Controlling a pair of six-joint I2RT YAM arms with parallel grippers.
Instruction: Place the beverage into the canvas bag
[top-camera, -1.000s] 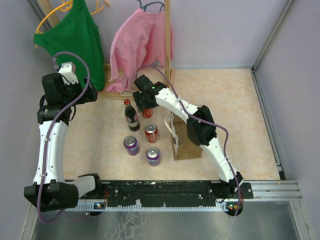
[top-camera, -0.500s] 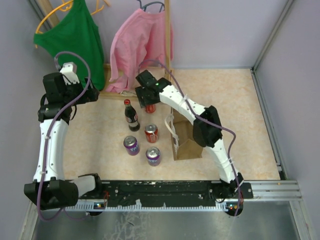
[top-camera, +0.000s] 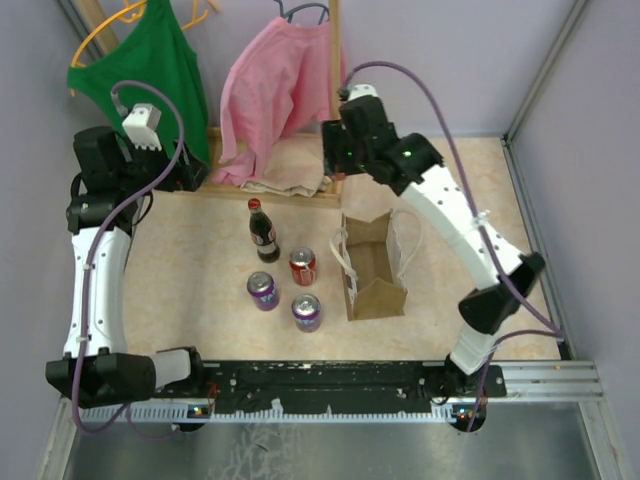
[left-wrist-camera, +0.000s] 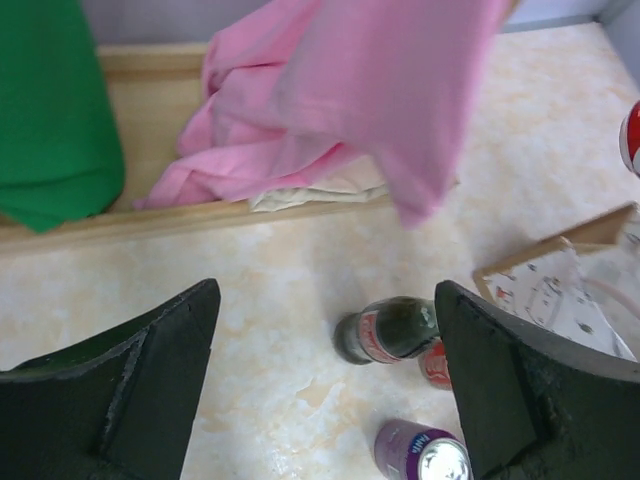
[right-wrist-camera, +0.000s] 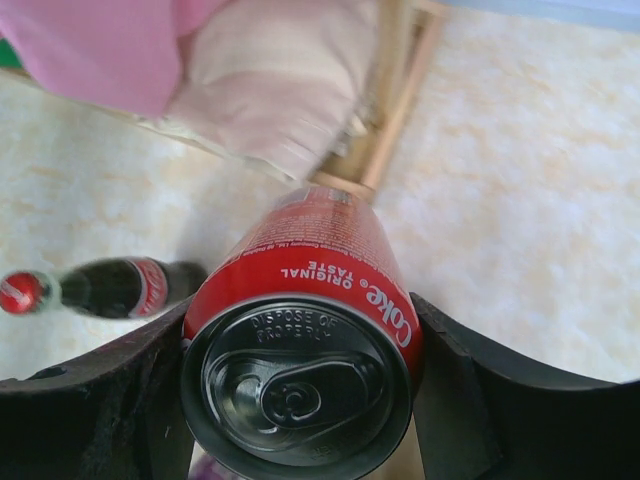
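Red cola can (right-wrist-camera: 300, 370) clamped between the fingers of the right gripper (top-camera: 340, 155), held up just beyond the far end of the canvas bag (top-camera: 380, 298).
The can's top faces the wrist camera, with a wooden post (top-camera: 337, 60) and a pink shirt (top-camera: 275, 95) close behind it. The bag stands open on the table (top-camera: 480, 190), its white handles drooping to either side. Left of the bag stand a cola bottle (top-camera: 264, 232), another red can (top-camera: 302, 266) and two purple cans (top-camera: 262, 290) (top-camera: 306, 312). The left gripper (left-wrist-camera: 325, 310) hangs at the far left, fingers wide apart, holding nothing.

Top view looking down from high, wrist views close, sharing cola bottle (left-wrist-camera: 392, 330)
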